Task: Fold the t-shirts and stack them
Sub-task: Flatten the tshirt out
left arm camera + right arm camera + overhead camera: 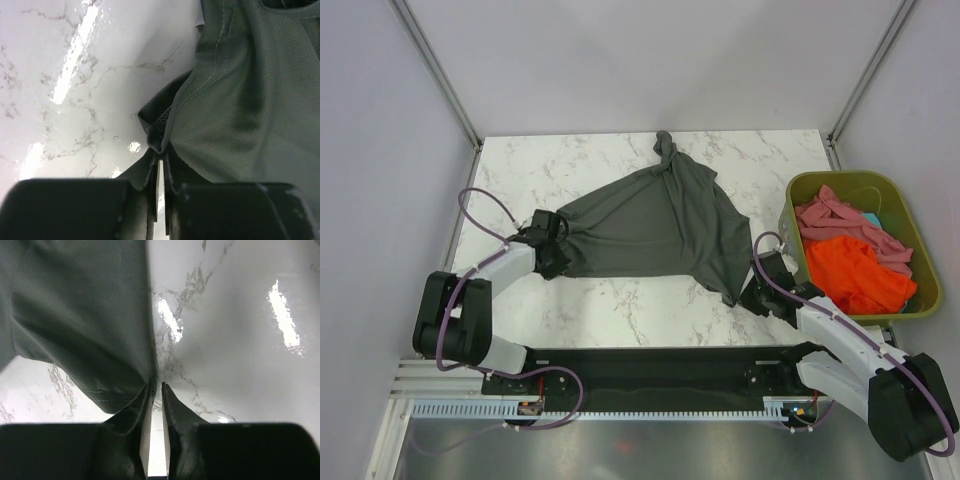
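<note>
nothing folded yet: left gripper (159,155) and right gripper (157,387) jaws clamp the spread grey t-shirt (650,225); orange t-shirt (855,270) and pink t-shirt (840,218) wait in the bin (847,177).

Probably a robotics lab test cell: plain white walls (650,60) and aluminium frame posts (435,70) at upper left and right enclose a marble-patterned table (610,310); left arm (505,265) and right arm (840,340) mount on a black rail (640,370) at bottom.

grey tee (650,225): plain dark charcoal, fine mesh weave. orange tee (855,275): bright orange. pink tee (835,220): dusty pink. bin (840,178): olive green. table (560,175): white marble, grey veins. arms (505,265): white and black. cables (480,191): purple.
</note>
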Controlling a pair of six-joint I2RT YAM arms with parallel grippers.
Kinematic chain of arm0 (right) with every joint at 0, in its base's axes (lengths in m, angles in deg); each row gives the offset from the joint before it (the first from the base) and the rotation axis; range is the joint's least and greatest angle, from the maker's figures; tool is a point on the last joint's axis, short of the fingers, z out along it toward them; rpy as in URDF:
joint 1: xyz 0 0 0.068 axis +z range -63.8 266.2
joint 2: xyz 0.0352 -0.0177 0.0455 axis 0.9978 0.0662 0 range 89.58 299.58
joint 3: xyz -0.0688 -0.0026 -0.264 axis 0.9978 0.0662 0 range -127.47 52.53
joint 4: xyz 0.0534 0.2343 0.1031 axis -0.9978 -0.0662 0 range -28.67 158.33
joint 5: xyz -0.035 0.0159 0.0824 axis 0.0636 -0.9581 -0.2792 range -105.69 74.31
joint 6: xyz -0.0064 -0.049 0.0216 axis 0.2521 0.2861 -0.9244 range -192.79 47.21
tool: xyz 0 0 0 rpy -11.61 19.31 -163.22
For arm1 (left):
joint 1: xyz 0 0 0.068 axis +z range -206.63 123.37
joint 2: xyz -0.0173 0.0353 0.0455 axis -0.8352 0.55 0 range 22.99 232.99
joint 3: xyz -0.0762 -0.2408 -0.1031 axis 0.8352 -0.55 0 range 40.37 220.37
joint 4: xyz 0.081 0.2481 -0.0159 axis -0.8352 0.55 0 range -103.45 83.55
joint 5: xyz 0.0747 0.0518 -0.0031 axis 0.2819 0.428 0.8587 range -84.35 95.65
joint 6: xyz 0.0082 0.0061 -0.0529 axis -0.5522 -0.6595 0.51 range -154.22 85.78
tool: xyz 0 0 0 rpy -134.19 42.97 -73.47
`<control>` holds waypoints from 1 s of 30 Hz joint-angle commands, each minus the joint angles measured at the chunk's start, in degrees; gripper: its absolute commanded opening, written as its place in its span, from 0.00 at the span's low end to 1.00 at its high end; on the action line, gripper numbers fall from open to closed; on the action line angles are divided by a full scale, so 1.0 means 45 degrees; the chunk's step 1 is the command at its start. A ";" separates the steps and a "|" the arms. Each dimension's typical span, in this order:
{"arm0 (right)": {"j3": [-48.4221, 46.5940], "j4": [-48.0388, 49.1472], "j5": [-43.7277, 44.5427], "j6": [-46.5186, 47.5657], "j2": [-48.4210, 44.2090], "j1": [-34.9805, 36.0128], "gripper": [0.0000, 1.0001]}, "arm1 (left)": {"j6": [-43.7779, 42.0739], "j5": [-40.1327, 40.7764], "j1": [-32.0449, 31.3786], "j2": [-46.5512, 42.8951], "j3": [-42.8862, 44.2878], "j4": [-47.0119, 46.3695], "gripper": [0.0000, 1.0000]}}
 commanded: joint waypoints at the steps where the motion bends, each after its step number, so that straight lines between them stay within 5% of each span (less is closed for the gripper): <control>1: -0.0336 0.0216 0.0550 0.0224 -0.0084 0.0009 0.13 | -0.0087 0.1277 0.0013 -0.0113 0.0237 -0.0413 0.06; 2: -0.0492 -0.0113 0.0706 0.0477 -0.0045 -0.0010 0.01 | -0.0184 0.1510 0.0013 -0.0617 0.0276 -0.0374 0.03; 13: -0.1665 -0.1737 0.0845 0.0792 -0.0787 0.0243 0.00 | -0.0341 0.2352 0.0052 -0.2653 -0.0309 0.0504 0.04; 14: -0.1684 -0.1737 0.0767 0.0734 -0.0748 0.0282 0.00 | -0.0303 0.2314 0.0071 -0.2692 -0.0387 0.0582 0.07; 15: -0.1723 -0.1737 0.0708 0.0501 -0.0786 0.0360 0.00 | -0.0186 0.2275 0.0072 -0.2712 -0.0407 0.0622 0.20; 20: -0.1879 -0.1796 0.0901 -0.0204 -0.0806 0.0966 0.35 | 0.0283 0.1923 0.0305 -0.2517 -0.0563 0.0681 0.38; 24: -0.2347 -0.2011 0.1078 -0.0321 -0.0475 0.1200 0.35 | 0.0576 0.1728 0.0345 -0.2127 -0.0564 0.0661 0.49; 30: -0.1999 -0.2148 0.1528 -0.1843 -0.0572 0.2079 0.36 | 0.0986 0.1727 0.0384 -0.1698 -0.0642 0.0622 0.53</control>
